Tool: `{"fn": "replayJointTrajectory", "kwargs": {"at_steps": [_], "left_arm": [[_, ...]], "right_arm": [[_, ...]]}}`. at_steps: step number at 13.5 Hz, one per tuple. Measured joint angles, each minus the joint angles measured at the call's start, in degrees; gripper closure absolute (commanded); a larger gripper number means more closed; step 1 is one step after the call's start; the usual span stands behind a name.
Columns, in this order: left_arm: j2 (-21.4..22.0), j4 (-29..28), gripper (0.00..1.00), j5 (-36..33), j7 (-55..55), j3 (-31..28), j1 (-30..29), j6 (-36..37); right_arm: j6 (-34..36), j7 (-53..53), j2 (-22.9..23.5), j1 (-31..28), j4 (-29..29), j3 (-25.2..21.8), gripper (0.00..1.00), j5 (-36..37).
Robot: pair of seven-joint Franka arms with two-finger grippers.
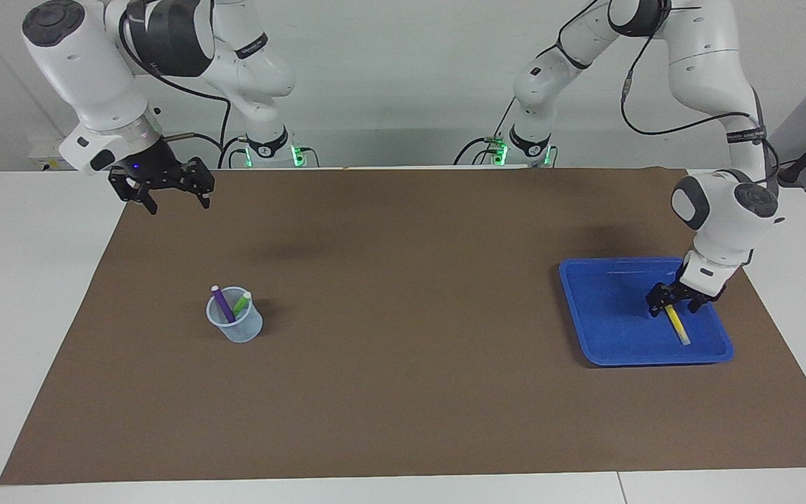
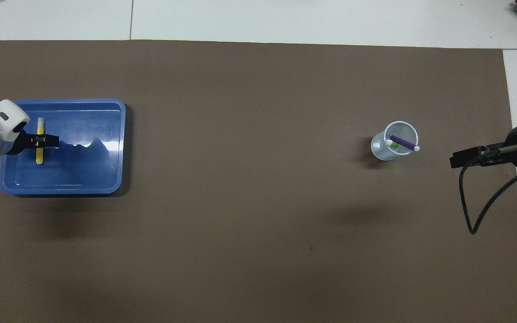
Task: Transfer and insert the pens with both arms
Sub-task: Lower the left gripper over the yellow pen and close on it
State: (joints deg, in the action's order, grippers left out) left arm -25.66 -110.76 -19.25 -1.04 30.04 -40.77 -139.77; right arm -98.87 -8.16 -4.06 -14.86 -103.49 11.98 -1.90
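Yellow pen [image 1: 676, 323] flat in blue tray [image 1: 606, 329], left gripper [image 1: 670, 305] straddling it, not yet gripping.

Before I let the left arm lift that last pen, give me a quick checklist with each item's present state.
1. Yellow pen lying flat in the blue tray: ok.
2. Left gripper down in the tray, a finger on each side of the yellow pen: ok.
3. Left gripper shut firmly on the pen: not yet, so close it before lifting.
4. Right gripper open, raised over the mat's edge at the right arm's end, waiting to take the pen: ok.
5. Cup upright on the mat with the purple pen and green pen in it, room left for a third: ok.
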Motion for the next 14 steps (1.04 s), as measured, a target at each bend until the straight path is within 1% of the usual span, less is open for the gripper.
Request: {"fn": "replayJointTrajectory", "kwargs": {"at_steps": [5, 7, 8, 12, 14], "left_arm": [[0.05, 0.12, 0.72, -0.05, 0.0, 0.38, 0.0, -0.14], [0.11, 0.2, 0.93, -0.09, 0.0, 0.34, -0.02, -0.15], [0.23, 0.27, 1.0, -0.15, 0.0, 0.35, -0.02, -0.15], [0.29, 0.28, 1.0, -0.24, 0.0, 0.29, -0.04, -0.03], [0.22, 1.04, 1.0, 0.18, 0.33, 0.44, 0.08, 1.56]], "right_arm": [[-0.01, 0.0, -0.17, 0.0, -0.21, 0.0, 0.0, 0.0], [0.0, 0.0, -0.23, 0.0, -0.23, 0.0, 0.0, 0.0], [-0.01, 0.0, -0.23, 0.0, -0.25, 0.0, 0.0, 0.0], [-0.01, 0.0, -0.28, 0.0, -0.28, 0.0, 0.0, 0.0], [-0.01, 0.0, -0.31, 0.0, -0.39, 0.0, 0.0, 0.0]]}}
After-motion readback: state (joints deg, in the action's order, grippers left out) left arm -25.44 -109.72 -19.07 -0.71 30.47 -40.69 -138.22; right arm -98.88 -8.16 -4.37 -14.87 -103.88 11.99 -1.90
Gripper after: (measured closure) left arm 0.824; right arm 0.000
